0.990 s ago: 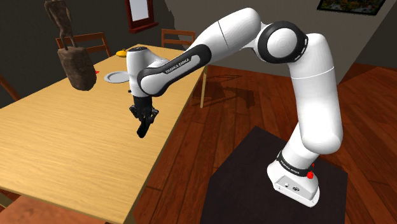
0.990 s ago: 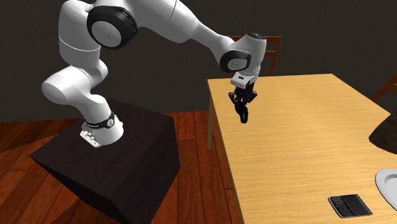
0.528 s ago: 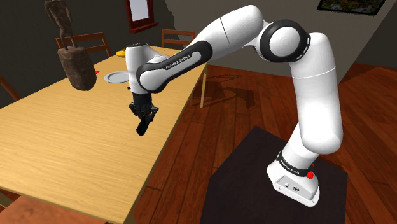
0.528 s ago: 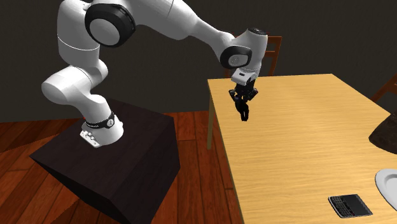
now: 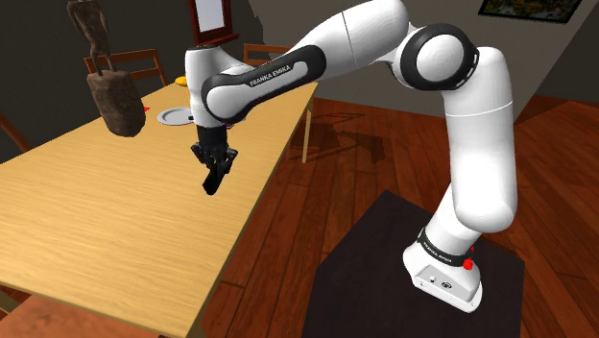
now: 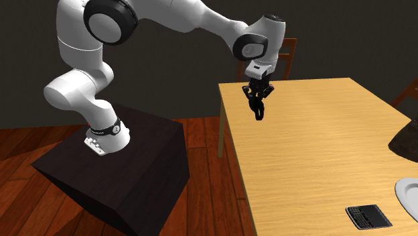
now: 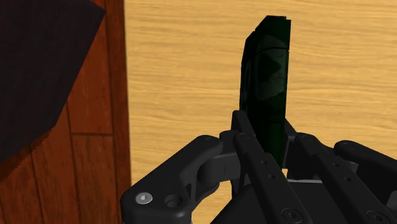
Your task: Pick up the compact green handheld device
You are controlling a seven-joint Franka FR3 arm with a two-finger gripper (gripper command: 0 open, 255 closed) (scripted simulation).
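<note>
My black gripper is shut on a slim dark green handheld device. The device hangs down from the fingers, lifted above the light wooden table near its long edge on the stand's side. In the second exterior view the gripper holds the device over the table's far left corner area. In the wrist view the device stands on edge, clasped between the fingers, with the tabletop beneath.
A brown lumpy object, a grey plate and an orange thing sit toward the table's far end. A dark keyed device lies beside a plate. Chairs line the table; the dark stand is on wooden floor.
The gripper has risen a little with the green device and shifted at most slightly inward over the table, away from the stand. Its grip on the device stays the same.
</note>
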